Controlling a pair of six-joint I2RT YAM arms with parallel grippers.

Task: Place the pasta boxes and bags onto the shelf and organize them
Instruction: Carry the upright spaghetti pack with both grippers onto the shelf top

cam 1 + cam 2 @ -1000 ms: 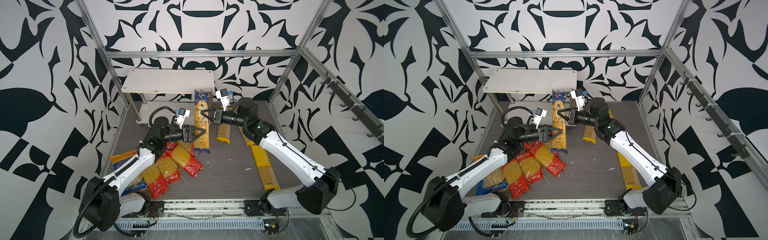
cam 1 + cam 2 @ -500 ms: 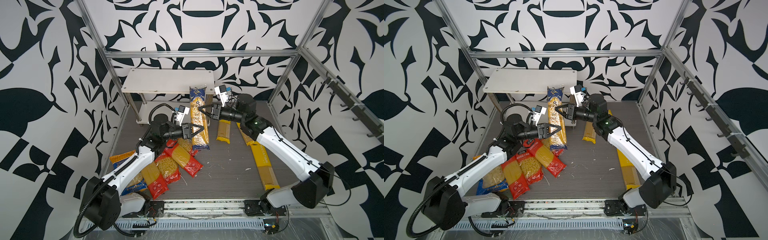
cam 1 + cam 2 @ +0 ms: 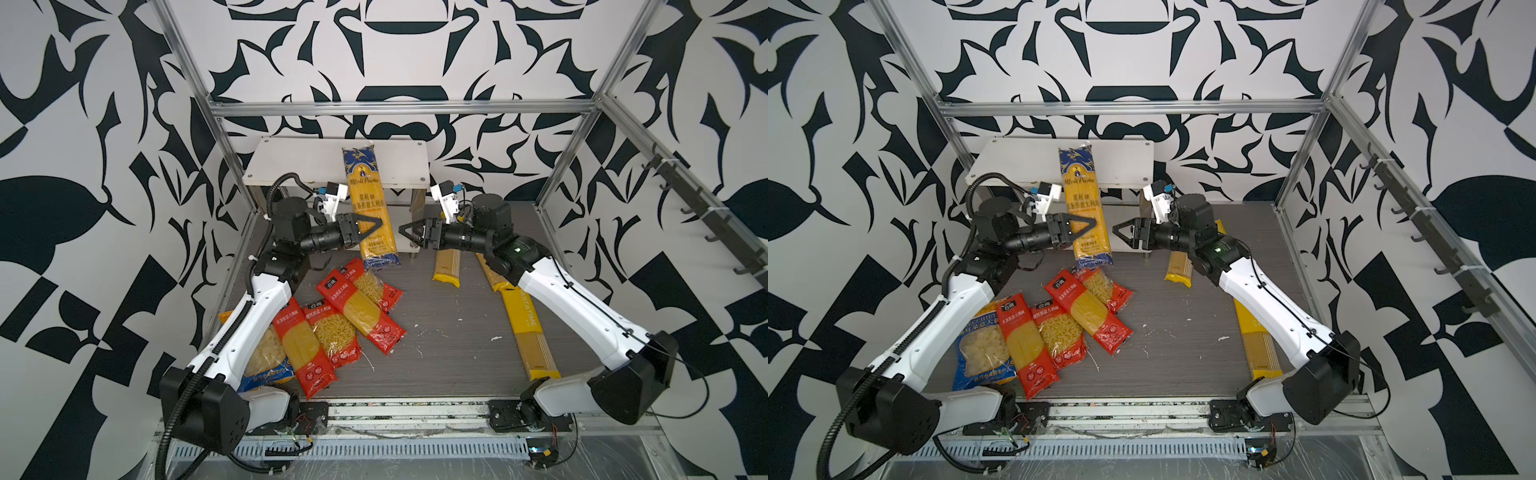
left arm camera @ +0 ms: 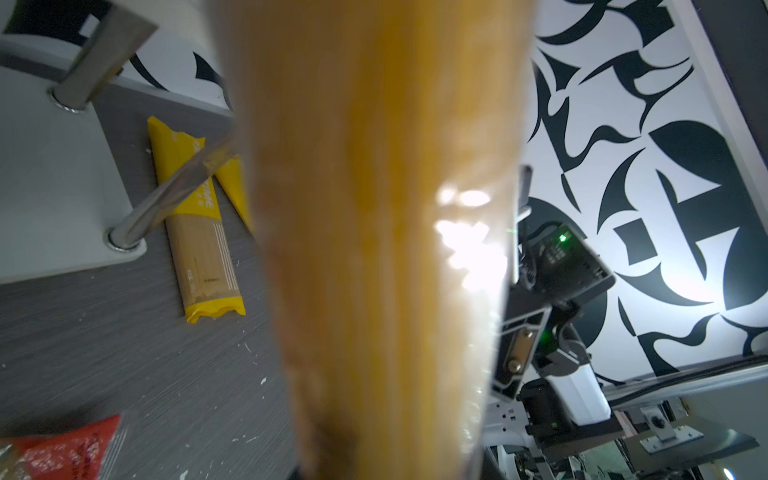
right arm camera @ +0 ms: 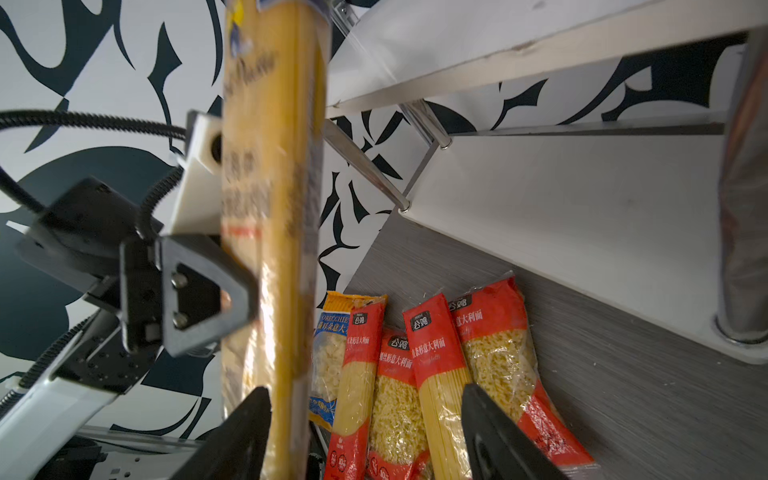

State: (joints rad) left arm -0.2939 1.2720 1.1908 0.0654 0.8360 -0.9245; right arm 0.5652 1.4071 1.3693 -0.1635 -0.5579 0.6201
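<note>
Grey wood-grain tabletop [image 3: 449,299], black-and-white patterned walls [image 3: 415,50]

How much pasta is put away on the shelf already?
No packet shows on the shelf yet. The left gripper holds the dark-blue packet upright in front of it; the right gripper is open beside it. Left to do: the red packets, the blue-orange bag and the yellow packets, all lying on the table.

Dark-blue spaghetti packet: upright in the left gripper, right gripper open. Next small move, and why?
Probably lift the left gripper and tip the dark-blue packet back onto the top board of the shelf. The packet stands upright, clamped below its middle, in front of that board; the right gripper is open, not gripping it.
</note>
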